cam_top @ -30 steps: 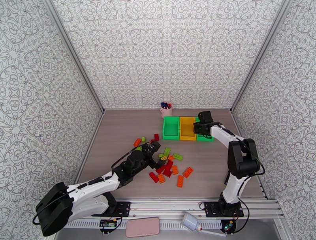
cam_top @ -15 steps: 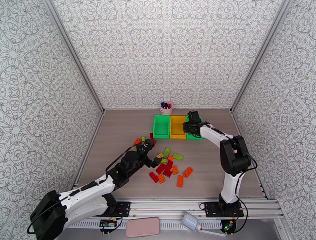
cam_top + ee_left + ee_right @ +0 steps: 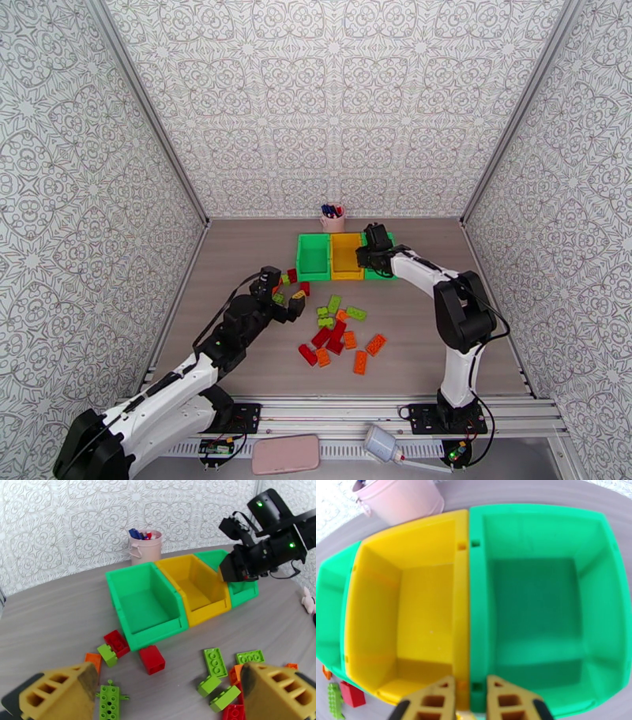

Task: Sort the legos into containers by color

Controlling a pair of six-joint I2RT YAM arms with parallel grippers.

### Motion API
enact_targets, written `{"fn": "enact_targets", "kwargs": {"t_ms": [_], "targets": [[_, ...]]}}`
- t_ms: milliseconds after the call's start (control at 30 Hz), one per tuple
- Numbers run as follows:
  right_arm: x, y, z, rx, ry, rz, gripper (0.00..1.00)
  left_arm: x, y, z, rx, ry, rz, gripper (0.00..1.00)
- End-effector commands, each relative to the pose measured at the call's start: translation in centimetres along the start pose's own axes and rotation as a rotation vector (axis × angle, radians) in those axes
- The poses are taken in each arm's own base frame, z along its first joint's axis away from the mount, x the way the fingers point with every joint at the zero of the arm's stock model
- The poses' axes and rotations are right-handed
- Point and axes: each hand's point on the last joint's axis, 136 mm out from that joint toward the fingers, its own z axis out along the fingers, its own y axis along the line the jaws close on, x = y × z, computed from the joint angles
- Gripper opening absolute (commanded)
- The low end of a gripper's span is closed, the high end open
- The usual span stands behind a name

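Legos [image 3: 152, 659] ahead of left hand [image 3: 168, 677] (spread)

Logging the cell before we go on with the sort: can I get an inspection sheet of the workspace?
Surface: grey wood-look table.
Job's things: legos loose on the table, none binned; three bins in a row, green, yellow, green, empty.
Clutter: pen cup behind the bins; pink flat thing and white object at the near edge.
Hands: left hand open above legos; right hand shut on the bins' walls between yellow and green.
Cables: black cable looped behind left hand.
Surroundings: patterned walls on three sides.
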Motion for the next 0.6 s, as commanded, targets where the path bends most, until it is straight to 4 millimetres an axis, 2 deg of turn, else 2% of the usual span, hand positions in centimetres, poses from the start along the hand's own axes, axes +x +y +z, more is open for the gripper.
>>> {"fn": "enact_targets", "kwargs": {"t_ms": [0, 100, 233, 300, 433, 567], "targets": [[-1.9, -1.9, -0.5, 0.056, -0.048, 0.007, 0.04, 1.4, 0.5, 0.2, -0.009, 0.049, -0.066, 1.0], [-1.8, -1.8, -0.3, 0.038, -0.034, 0.0, 0.11, 1.6, 1.0, 0.6, -0.033, 0.061, -0.101, 1.0], [-2.2, -1.0, -1.0, -0.004, -0.044, -0.041, 0.46, 1.8, 1.3, 1.0, -0.052, 0.078, -0.126, 1.0], [-2.4, -0.7, -2.0, -0.026, -0.058, -0.056, 0.63, 1.7, 0.8, 0.9, -0.024, 0.069, -0.1, 1.0], [-1.6, -0.4, -4.1, -0.061, -0.07, -0.086, 0.74, 0.9, -0.1, 0.0, 0.046, 0.076, 0.068, 1.0], [0.7, 0.7, -5.8, -0.1, -0.04, -0.139, 0.79, 0.1, -0.5, -1.3, 0.098, 0.103, 0.179, 1.0]]}}
